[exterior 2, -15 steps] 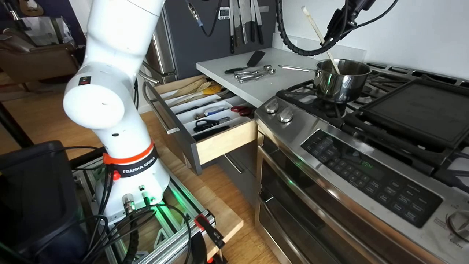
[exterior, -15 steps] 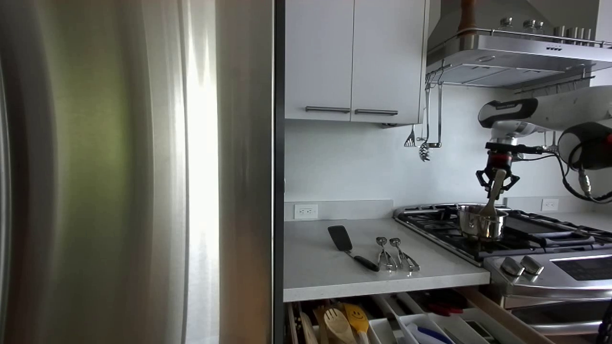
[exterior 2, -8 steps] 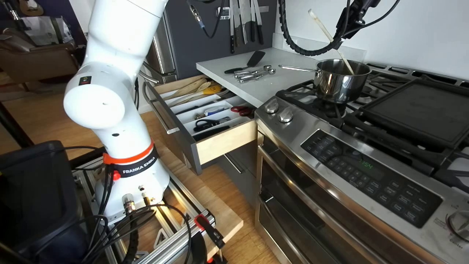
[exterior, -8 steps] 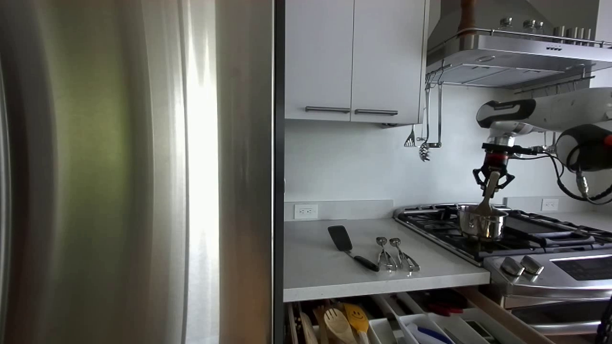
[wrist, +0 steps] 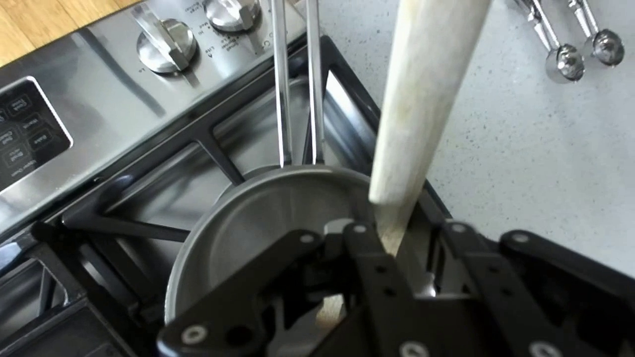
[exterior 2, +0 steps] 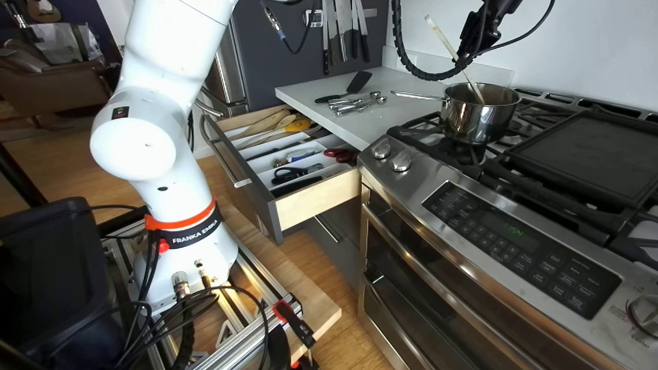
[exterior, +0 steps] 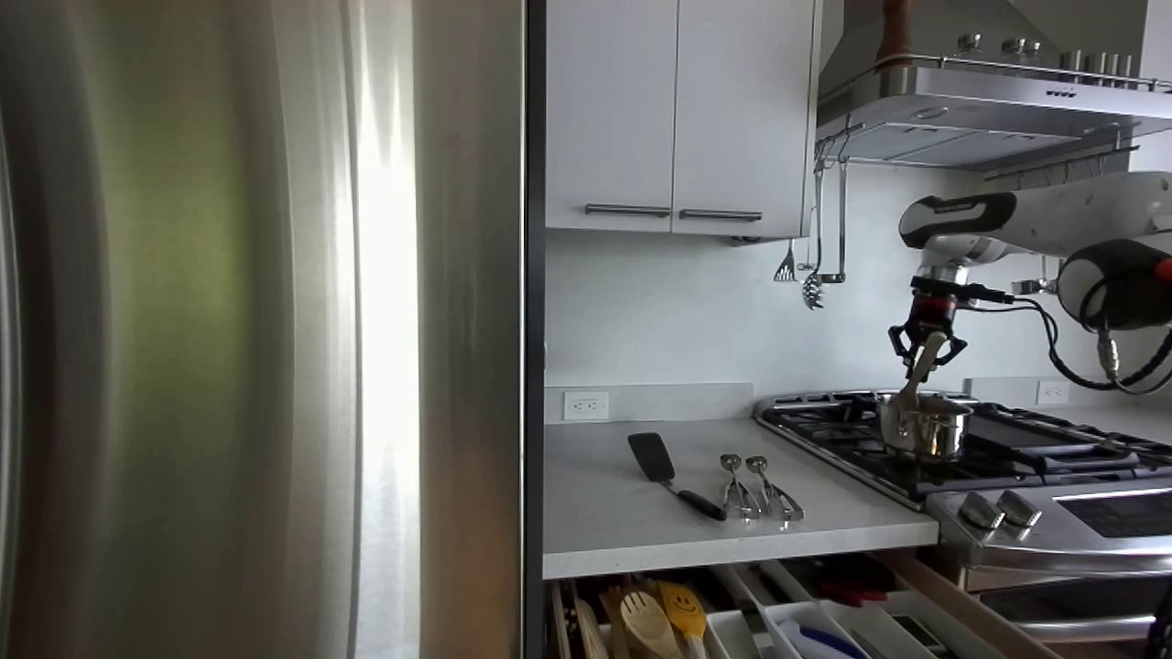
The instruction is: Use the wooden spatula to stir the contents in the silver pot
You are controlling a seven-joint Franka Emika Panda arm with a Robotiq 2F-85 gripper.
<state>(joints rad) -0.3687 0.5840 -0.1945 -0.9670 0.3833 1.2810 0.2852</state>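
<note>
The black two-fingered hand (exterior: pixel 919 366) pinches a slim pale wooden spatula (wrist: pixel 412 114) partway along its shaft and holds it at a tilt, probably so that the lower end reaches down while the hand itself clears the metal rim. That lower end is inside the small, round, shiny silver pot (exterior 2: pixel 478 123); whether it touches floor or wall, I cannot tell. The pot stands on a black metal grate (wrist: pixel 129 227) beside the pale speckled bench (wrist: pixel 521 163), its slim metal pot handle (exterior 2: pixel 419 95) pointing out towards the bench, likely to leave the hand room. Nothing grips that handle, so a hard push might slide the pot; small circles suit the stirring, which I judge to be the step now.

What shows of the pot's inside is grey metal and wood; the hand hides part, and no food can be made out. The pulled-out wooden-sided drawer (exterior 2: pixel 318 203) carries white divided bins (exterior: pixel 730 631), with black-handled scissors (exterior 2: pixel 295 171) in one compartment and a yellow smiling-faced utensil (exterior: pixel 682 611) beside pale wooden utensils (exterior: pixel 645 627).
</note>
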